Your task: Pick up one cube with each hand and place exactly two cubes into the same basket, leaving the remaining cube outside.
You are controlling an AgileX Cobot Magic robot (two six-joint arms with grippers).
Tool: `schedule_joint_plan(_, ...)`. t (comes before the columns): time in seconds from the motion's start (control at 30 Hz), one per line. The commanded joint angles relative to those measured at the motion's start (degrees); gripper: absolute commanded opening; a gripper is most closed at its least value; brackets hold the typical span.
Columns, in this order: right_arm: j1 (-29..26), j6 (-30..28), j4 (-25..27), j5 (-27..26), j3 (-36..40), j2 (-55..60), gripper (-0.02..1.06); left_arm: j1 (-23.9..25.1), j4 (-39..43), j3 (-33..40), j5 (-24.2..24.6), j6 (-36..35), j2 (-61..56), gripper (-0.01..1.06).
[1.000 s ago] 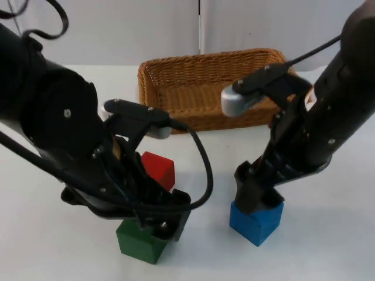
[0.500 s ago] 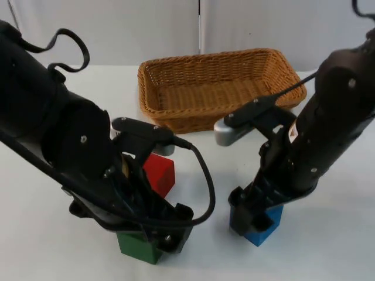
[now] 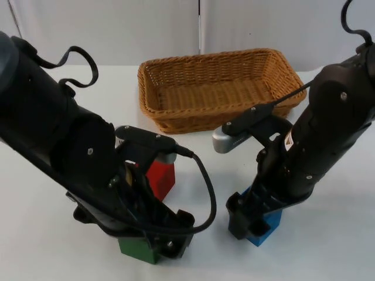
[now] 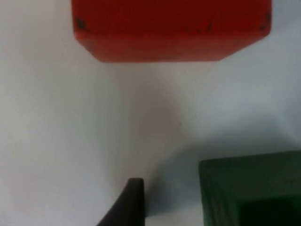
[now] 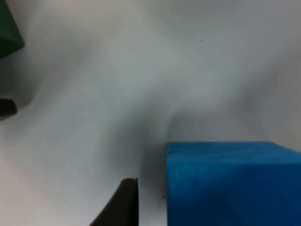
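On the white counter (image 3: pixel 47 246), the green cube (image 3: pixel 138 250) near the front edge now sits under the left gripper (image 3: pixel 158 243), which has sunk lower than a second ago, one finger (image 4: pixel 127 205) beside the cube's edge; whether the fingers pinch it I cannot tell. Right of it, the blue cube (image 3: pixel 262 225) lies corner-forward beneath the lowered right gripper (image 3: pixel 249 221), its grip equally unclear. Behind them the red cube (image 3: pixel 160 178) sits unmoved before the wicker basket (image 3: pixel 220 88), whose long axis runs left to right.

Your backdrop, itemised: white worktop (image 3: pixel 47 234), plain and matte, with soft shadows falling on it. Behind it, a grey partition wall (image 3: pixel 117 29) meets its far edge. One dark vertical seam (image 3: pixel 199 26) splits the wall, possibly a joint between two panels. Light is even.
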Motion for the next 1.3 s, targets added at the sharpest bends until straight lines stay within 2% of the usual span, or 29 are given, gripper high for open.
schedule_joint_plan(0.0, 0.1, 0.2, 0.2, -0.4, -0.2, -0.2, 1.05, 0.1, -0.1, -0.2, -0.9, -0.4, 0.5, 1.05)
schedule_joint_plan(0.2, 0.1, 0.4, 0.2, -0.4, -0.2, -0.2, 1.04, 0.1, -0.1, -0.2, -0.9, -0.4, 0.5, 1.05)
schedule_joint_plan(0.3, 0.1, 0.4, 0.2, -0.6, -0.2, -0.2, 0.94, 0.1, -0.1, -0.2, -0.9, -0.4, 0.5, 0.98)
schedule_joint_plan(0.33, 0.1, 0.4, 0.2, -0.6, -0.2, -0.2, 0.94, 0.1, -0.1, -0.2, -0.9, -0.4, 0.5, 0.98)
schedule_joint_plan(0.43, 0.1, 0.4, 0.2, -1.0, -0.2, -0.2, 0.72, 0.1, -0.1, -0.2, -0.9, -0.4, 0.5, 0.79)
schedule_joint_plan(0.47, 0.1, 0.4, 0.2, -1.0, -0.2, -0.2, 0.56, 0.1, -0.4, -0.2, -0.9, -0.7, 0.5, 0.68)
schedule_joint_plan(0.5, 0.1, 0.4, 0.2, -1.0, -0.2, -0.2, 0.56, 0.1, -0.4, -0.2, -0.9, -0.7, 0.5, 0.68)
schedule_joint_plan(0.6, 0.1, 0.4, 0.2, -0.8, -0.2, -0.4, 0.24, 0.1, -0.7, -0.2, -0.4, -3.3, 0.5, 0.39)
schedule_joint_plan(0.63, 0.1, 0.4, 0.2, -0.8, -0.2, -0.4, 0.24, 0.1, -0.7, -0.2, -0.4, -3.3, 0.5, 0.39)
schedule_joint_plan(0.7, 0.1, 0.4, -0.1, 0.0, -0.2, -1.4, 0.03, 0.1, -0.7, -0.2, 0.8, -3.4, 0.3, 0.14)
schedule_joint_plan(0.73, 0.1, 0.4, -0.1, 0.4, -0.2, -2.5, 0.0, 0.1, -0.7, -0.2, 1.5, -3.4, -0.3, 0.02)
schedule_joint_plan(1.0, 0.0, 0.4, -1.4, 3.4, -0.2, -13.5, 0.0, 0.1, 0.0, -0.1, 5.5, -3.4, -8.5, 0.0)
schedule_joint_plan(1.27, 0.0, 0.4, -1.5, 5.7, -0.2, -28.0, 0.0, 0.1, 0.2, -0.1, 9.6, -3.4, -23.6, 0.0)
